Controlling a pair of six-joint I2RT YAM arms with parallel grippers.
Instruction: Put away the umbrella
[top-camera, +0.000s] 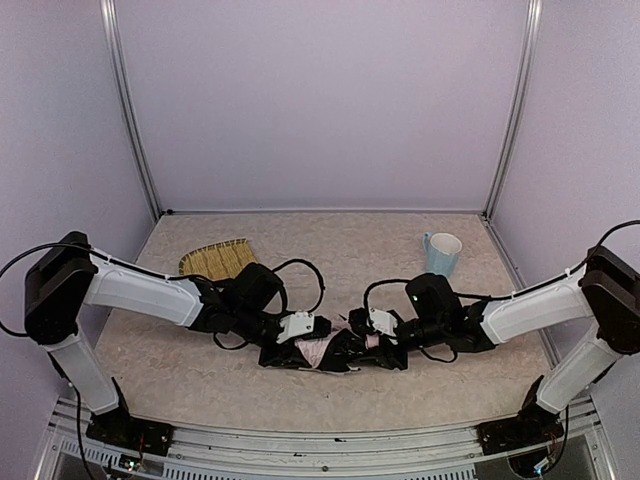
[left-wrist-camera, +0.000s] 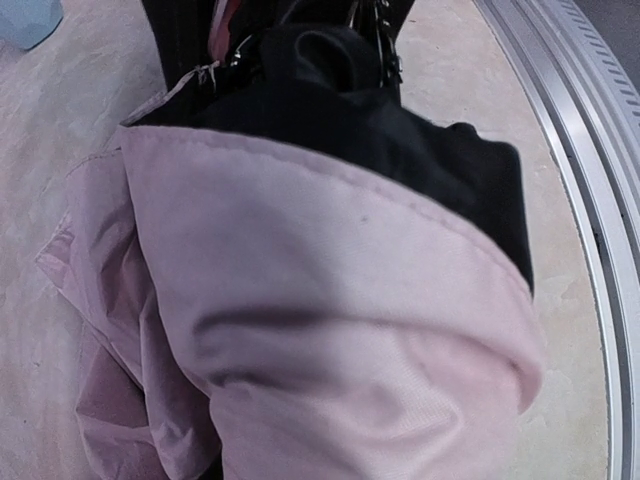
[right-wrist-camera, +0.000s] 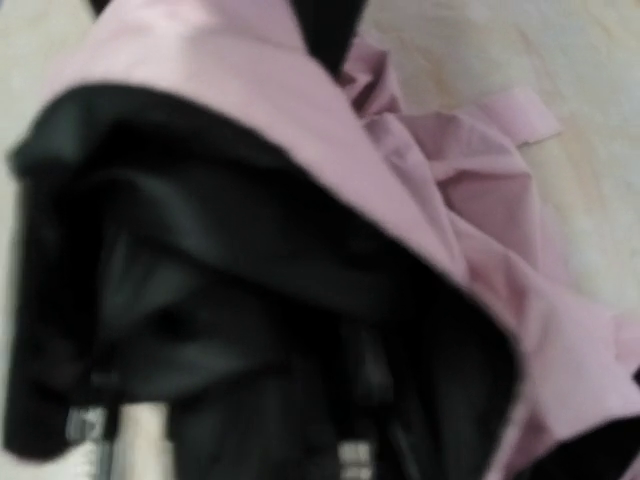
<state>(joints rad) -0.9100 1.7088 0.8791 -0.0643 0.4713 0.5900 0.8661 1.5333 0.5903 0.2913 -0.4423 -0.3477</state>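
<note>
The umbrella (top-camera: 322, 352) lies crumpled on the table between the two arms, with pale pink fabric and black lining. My left gripper (top-camera: 283, 354) is pressed into its left end and my right gripper (top-camera: 388, 354) into its right end. In the left wrist view pink fabric (left-wrist-camera: 330, 330) fills the frame and covers part of my fingers, with black lining (left-wrist-camera: 400, 130) beyond it. In the right wrist view black lining (right-wrist-camera: 250, 300) and pink fabric (right-wrist-camera: 440, 170) hide part of the fingers, and a pale bar (right-wrist-camera: 140, 440) shows at the bottom. The jaws of both grippers are partly in view.
A woven bamboo tray (top-camera: 214, 258) lies at the back left, behind the left arm. A pale blue mug (top-camera: 441, 253) stands at the back right. The metal rail (left-wrist-camera: 570, 150) of the table's near edge runs close by the umbrella.
</note>
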